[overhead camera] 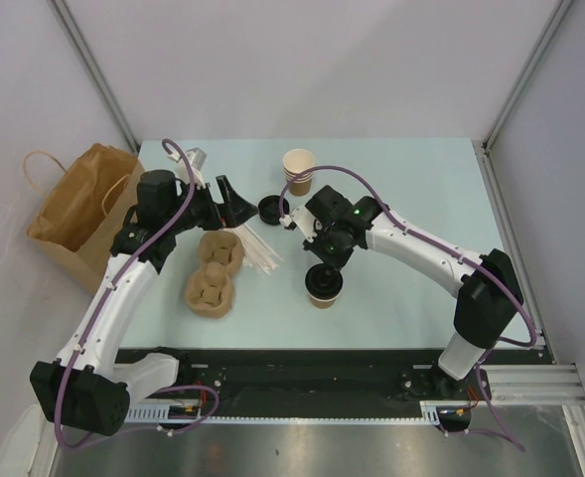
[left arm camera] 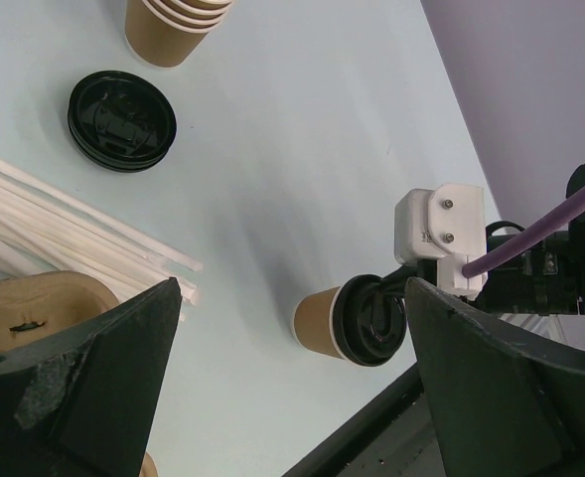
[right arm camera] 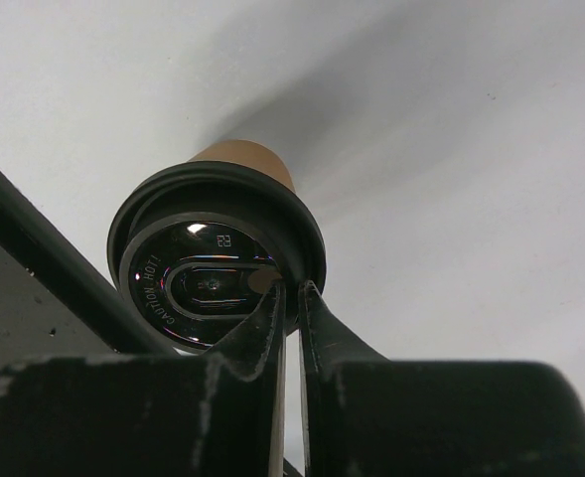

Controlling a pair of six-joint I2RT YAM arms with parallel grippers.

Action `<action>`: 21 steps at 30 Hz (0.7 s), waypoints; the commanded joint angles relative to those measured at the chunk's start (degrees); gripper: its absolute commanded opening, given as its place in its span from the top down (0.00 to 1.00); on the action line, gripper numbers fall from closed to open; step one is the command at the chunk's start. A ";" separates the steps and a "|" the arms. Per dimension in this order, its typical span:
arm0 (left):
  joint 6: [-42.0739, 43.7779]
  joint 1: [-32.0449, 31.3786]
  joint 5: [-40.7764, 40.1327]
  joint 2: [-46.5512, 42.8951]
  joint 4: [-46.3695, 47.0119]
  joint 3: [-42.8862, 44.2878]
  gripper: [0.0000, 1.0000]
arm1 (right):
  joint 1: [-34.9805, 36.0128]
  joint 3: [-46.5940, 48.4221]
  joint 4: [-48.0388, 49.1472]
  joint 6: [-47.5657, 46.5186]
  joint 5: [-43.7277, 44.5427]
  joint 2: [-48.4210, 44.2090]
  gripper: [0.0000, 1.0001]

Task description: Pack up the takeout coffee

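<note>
- Takeout coffee cup [overhead camera: 324, 283] with a black lid on it: 1.
- Lidless tan cups: 1 nested stack [overhead camera: 299, 167]; the left wrist view shows at least 4 rims.
- Loose black lids: 1 pile [overhead camera: 270, 208], at least 2 deep; the exact count cannot be told.
- White stir sticks [overhead camera: 262, 254]: 1 bundle, too overlapped to count.
- Tan pulp cup carrier [overhead camera: 213, 270]: 1 piece, with two joined cup wells.
- Brown paper bag [overhead camera: 73, 214]: 1.
- Robot arms: 2, the left arm [overhead camera: 118, 293] and the right arm [overhead camera: 426, 248].

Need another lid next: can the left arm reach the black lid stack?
Likely yes: left gripper is open high above the table, not yet at the lid stack, nothing between; right gripper is away at the lidded cup.
</note>
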 commanded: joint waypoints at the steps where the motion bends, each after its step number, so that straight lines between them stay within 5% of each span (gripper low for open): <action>1: -0.67 -0.22 0.31 -0.10 1.84 1.25 0.01 | 0.58 -0.38 0.85 0.19 1.02 0.28 0.91; 15: -0.67 -0.22 0.40 0.08 1.67 1.61 0.00 | 0.67 -1.09 0.67 0.10 1.28 0.37 0.86; 21: -0.76 -0.22 0.49 -0.01 1.75 1.69 0.00 | 0.85 -1.09 1.29 0.01 1.02 -0.33 0.70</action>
